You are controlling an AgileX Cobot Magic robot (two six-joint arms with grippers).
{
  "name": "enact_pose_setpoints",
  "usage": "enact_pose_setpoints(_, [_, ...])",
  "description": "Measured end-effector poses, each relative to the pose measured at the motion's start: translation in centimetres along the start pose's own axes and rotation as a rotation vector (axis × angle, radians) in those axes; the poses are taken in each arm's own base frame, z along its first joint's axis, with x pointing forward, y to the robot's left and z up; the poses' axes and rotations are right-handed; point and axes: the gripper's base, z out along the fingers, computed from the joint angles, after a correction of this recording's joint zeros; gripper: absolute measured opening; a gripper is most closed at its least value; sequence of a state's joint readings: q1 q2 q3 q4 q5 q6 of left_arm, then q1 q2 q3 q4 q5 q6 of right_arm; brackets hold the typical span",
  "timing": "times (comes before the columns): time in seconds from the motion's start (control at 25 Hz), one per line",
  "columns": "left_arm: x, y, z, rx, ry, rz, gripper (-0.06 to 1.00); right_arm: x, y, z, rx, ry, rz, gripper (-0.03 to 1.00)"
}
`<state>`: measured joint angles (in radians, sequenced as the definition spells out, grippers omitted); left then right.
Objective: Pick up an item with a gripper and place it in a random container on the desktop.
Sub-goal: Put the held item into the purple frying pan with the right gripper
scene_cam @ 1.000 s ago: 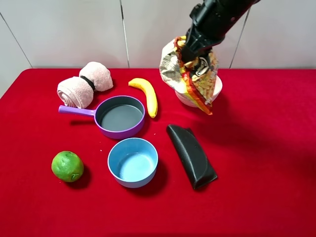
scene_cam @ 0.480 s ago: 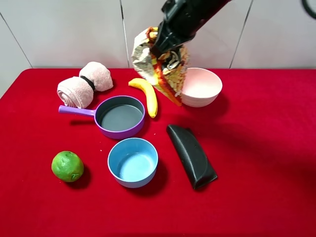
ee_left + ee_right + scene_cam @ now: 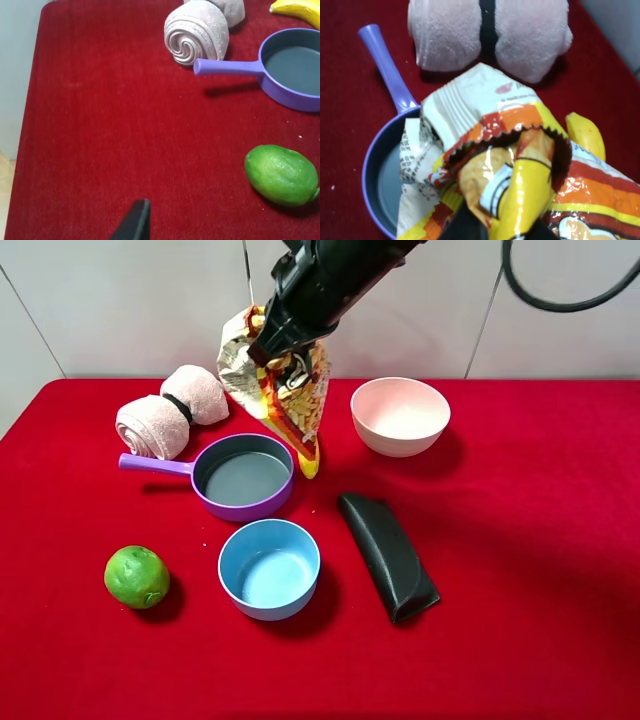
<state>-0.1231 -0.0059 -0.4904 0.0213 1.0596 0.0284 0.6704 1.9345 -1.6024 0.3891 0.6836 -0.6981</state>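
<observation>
The right gripper's [image 3: 276,346] fingers are clamped on the top edge of the bag [image 3: 287,390]. In the right wrist view the two dark fingers [image 3: 465,226] pinch the crumpled foil between them, and the bag [image 3: 520,165] spreads out beyond. The bag hangs from the gripper above the table [image 3: 520,620], its lower corner pointing down just beside the pan's [image 3: 225,508] far-right rim and in front of the banana [image 3: 309,469], most of which it hides. Whether that corner touches anything cannot be told. From the wrist, the bag overlaps part of the pan [image 3: 370,170], with the banana [image 3: 585,135] on its other side and the towel roll [image 3: 490,35] beyond.

Of the left gripper [image 3: 136,224] only one dark fingertip shows, low over bare red cloth, so whether its fingers are apart or together cannot be told. Its view takes in the lime [image 3: 281,175], the pan [image 3: 285,95] and the towel roll [image 3: 196,32].

On the table, the pan's handle [image 3: 155,464] points left, toward the towel roll [image 3: 170,412]. The blue bowl [image 3: 226,562] sits just in front of the pan, the lime [image 3: 136,577] to its left, the black pouch [image 3: 388,555] to its right. The pink bowl [image 3: 400,445] stands right of the bag, apart from it.
</observation>
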Motion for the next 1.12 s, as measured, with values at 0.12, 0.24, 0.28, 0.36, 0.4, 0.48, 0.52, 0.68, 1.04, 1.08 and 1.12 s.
enact_pose_setpoints(0.12, [0.0, 0.0, 0.0, 0.000, 0.000, 0.000, 0.99, 0.0, -0.1, 0.8, -0.002, -0.017, 0.010, -0.03])
enact_pose_setpoints(0.24, [0.0, 0.0, 0.0, 0.000, 0.000, 0.000, 0.99, 0.2, -0.1, 1.8, -0.006, -0.021, 0.015, -0.03])
enact_pose_setpoints(0.28, [0.0, 0.0, 0.0, 0.000, 0.000, 0.000, 0.99, 0.2, 0.0, 2.1, -0.007, -0.023, 0.017, -0.03])
enact_pose_setpoints(0.36, [0.0, 0.0, 0.0, 0.000, 0.000, 0.000, 0.99, 0.3, 0.1, 2.7, -0.008, -0.032, 0.019, -0.03])
enact_pose_setpoints(0.4, [0.0, 0.0, 0.0, 0.000, 0.000, 0.000, 0.99, 0.2, 0.2, 2.9, -0.005, -0.041, 0.021, -0.03])
enact_pose_setpoints(0.48, [0.0, 0.0, 0.0, 0.000, 0.000, 0.000, 0.99, 0.1, 0.5, 3.5, -0.008, -0.054, 0.028, -0.03])
enact_pose_setpoints(0.52, [0.0, 0.0, 0.0, 0.000, 0.000, 0.000, 0.99, 0.1, 0.7, 3.9, -0.010, -0.059, 0.033, -0.03])
enact_pose_setpoints(0.68, [0.0, 0.0, 0.0, 0.000, 0.000, 0.000, 0.99, 0.1, 1.4, 5.1, -0.024, -0.071, 0.054, -0.03])
enact_pose_setpoints(1.04, [0.0, 0.0, 0.0, -0.001, 0.000, 0.000, 0.99, 0.9, 1.8, 7.2, -0.046, -0.055, 0.078, -0.03])
enact_pose_setpoints(1.08, [0.0, 0.0, 0.0, -0.001, 0.000, 0.000, 0.99, 1.1, 1.8, 7.5, -0.049, -0.050, 0.080, -0.03])
enact_pose_setpoints(1.12, [0.0, 0.0, 0.0, -0.001, 0.000, 0.000, 0.99, 1.2, 1.8, 7.8, -0.052, -0.046, 0.083, -0.03])
